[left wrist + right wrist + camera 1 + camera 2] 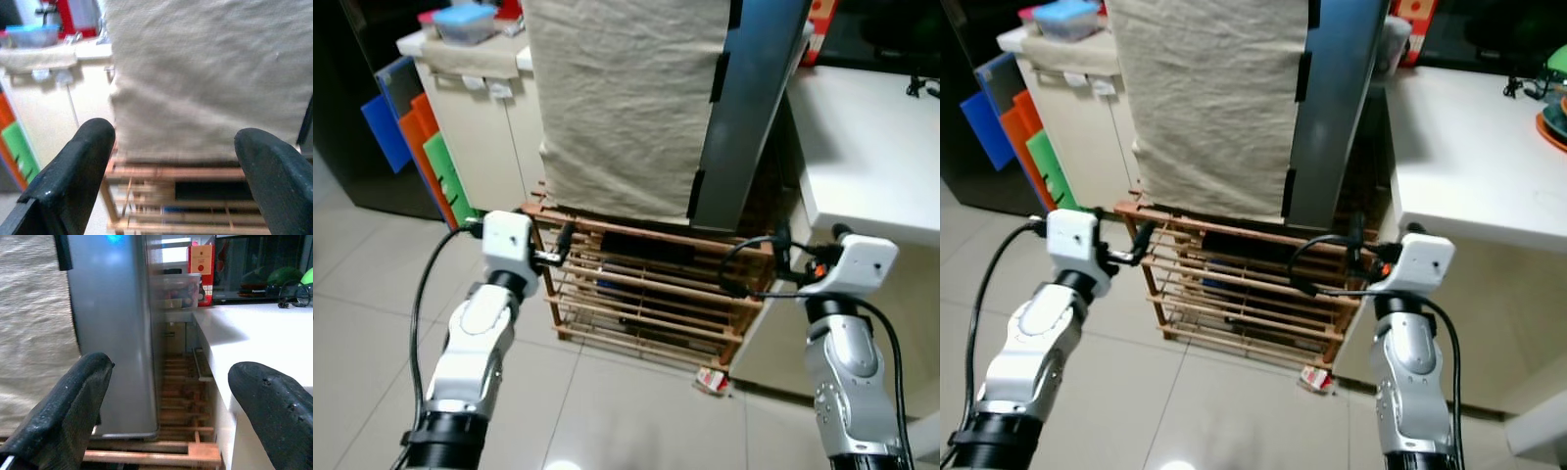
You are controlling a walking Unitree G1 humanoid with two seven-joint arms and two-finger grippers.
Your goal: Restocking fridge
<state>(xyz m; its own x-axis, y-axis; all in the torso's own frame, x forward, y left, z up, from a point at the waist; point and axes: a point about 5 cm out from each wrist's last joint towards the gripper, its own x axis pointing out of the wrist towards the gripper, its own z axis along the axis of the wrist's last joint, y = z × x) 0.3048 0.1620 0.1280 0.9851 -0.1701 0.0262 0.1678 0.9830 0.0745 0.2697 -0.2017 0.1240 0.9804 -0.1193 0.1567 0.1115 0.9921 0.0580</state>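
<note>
The fridge stands straight ahead on a low wooden slatted rack [646,304]. A beige cloth [626,98] drapes its front, and its grey side panel [744,108] shows to the right. My left gripper [560,247] is held up at the rack's left corner, open and empty, its fingers [83,156] framing the cloth. My right gripper [781,257] is raised at the rack's right end, open and empty. It looks along the gap between the grey panel [107,333] and the counter.
A white counter [871,147] runs along the right, with a clear tub [178,291] and a red carton [201,264] at its back. A cream cabinet [489,137] with a blue container [465,22] stands left, beside coloured boards [421,147]. A small carton [711,380] lies on the tiles.
</note>
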